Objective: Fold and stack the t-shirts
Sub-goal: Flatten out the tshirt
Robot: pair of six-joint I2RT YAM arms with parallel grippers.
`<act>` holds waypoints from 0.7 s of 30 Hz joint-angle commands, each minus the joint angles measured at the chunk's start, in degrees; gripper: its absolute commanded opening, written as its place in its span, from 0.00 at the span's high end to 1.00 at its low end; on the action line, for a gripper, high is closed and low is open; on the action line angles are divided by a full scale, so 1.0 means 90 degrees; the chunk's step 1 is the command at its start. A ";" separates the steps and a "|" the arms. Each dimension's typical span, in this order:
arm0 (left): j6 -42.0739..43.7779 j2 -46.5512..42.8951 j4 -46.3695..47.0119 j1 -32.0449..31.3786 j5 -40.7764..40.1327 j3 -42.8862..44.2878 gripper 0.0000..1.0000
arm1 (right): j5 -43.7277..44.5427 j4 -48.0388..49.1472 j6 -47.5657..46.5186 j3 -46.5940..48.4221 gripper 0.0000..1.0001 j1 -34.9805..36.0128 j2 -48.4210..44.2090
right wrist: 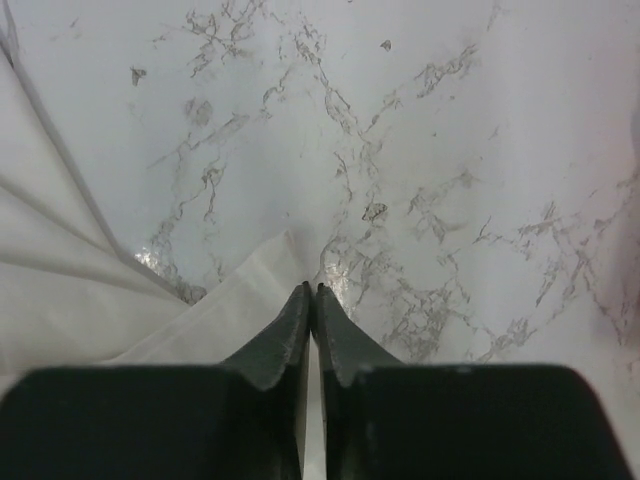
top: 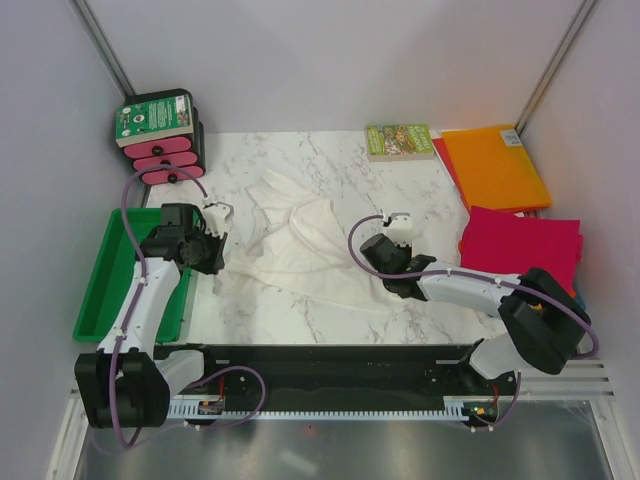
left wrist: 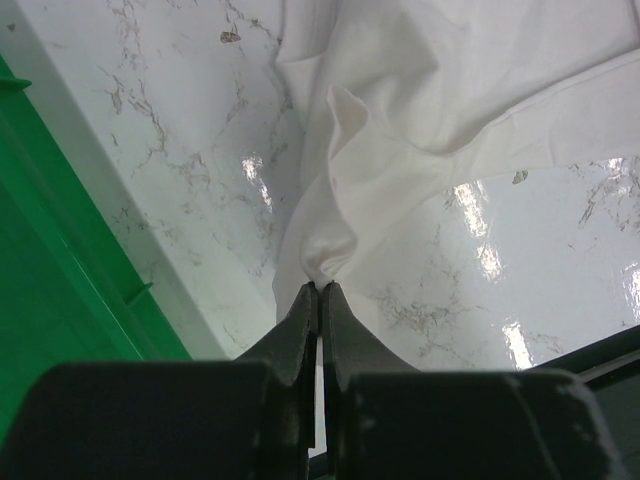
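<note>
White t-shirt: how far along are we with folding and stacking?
Done: the orange t-shirt and the magenta t-shirt lie folded flat at the table's right edge. In hand: the white t-shirt is spread out and wrinkled mid-table. The left gripper is shut on a bunched edge, and the right gripper is closed on a corner. Left: folding the white one and putting it with the others.

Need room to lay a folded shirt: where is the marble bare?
Bare marble: the far strip between the black-and-pink box and the green book; the gap between the white t-shirt and the magenta t-shirt. Crowded: middle and right edge.
</note>
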 commanded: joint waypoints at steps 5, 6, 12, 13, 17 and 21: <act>0.0174 -0.0132 0.0169 0.0031 0.0130 -0.0066 0.98 | 0.0085 0.0206 0.0159 0.0077 1.00 -0.0038 -0.0044; 0.0165 -0.0152 0.0169 0.0031 0.0120 -0.0075 0.98 | 0.0104 0.0206 0.0149 0.0067 1.00 -0.0038 -0.0103; 0.0106 -0.0162 0.0169 0.0031 0.0178 -0.0017 0.98 | 0.0300 0.0079 -0.0172 0.0243 0.94 -0.0048 -0.0757; 0.0067 -0.0152 0.0169 0.0031 0.0188 -0.0007 0.98 | 0.0261 0.0050 -0.0212 0.0349 0.81 -0.0048 -0.0777; -0.0040 -0.0123 0.0169 0.0031 0.0237 0.0022 0.98 | 0.0075 -0.0233 -0.0310 0.0633 0.53 -0.0077 -0.0378; -0.0041 -0.0181 0.0159 0.0041 0.0228 -0.0007 0.98 | -0.0032 -0.0127 -0.0222 0.0507 0.54 -0.0077 -0.0241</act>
